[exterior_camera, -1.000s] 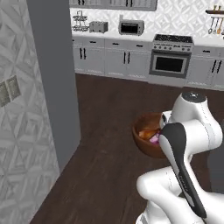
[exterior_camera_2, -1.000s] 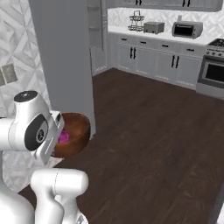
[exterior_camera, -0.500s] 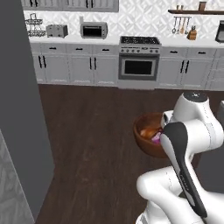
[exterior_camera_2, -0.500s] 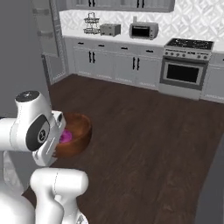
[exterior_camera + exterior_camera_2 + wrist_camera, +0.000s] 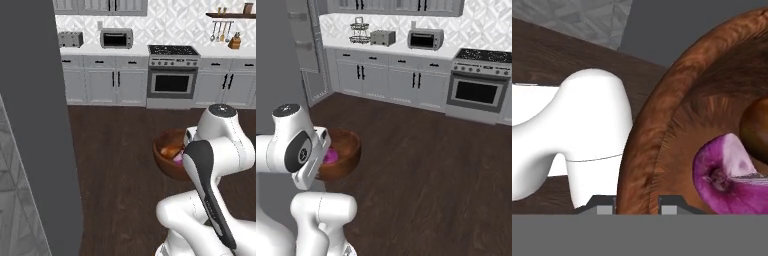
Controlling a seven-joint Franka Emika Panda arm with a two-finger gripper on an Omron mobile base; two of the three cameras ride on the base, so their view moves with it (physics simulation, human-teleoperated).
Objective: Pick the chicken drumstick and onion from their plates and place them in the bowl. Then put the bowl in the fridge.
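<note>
I see the deep reddish-brown wooden bowl [image 5: 167,159] carried above the dark wood floor [image 5: 120,150], out in front of the stainless oven [image 5: 171,82] and well apart from it. In the hand view, the two-finger gripper [image 5: 637,204] is clenched on the bowl's rim [image 5: 643,165], one dark tip on each side of the wall. Inside the bowl lies the pink-purple onion piece [image 5: 732,177], and touching it is the glossy brown chicken drumstick [image 5: 756,127], of which I can make out just the rounded end. From the left base view, the onion [image 5: 178,158] and drumstick [image 5: 171,150] sit together against the bowl's near side. The tall dark grey fridge panel [image 5: 37,115] stands left of the oven, nearer than the white cabinets [image 5: 100,85].
</note>
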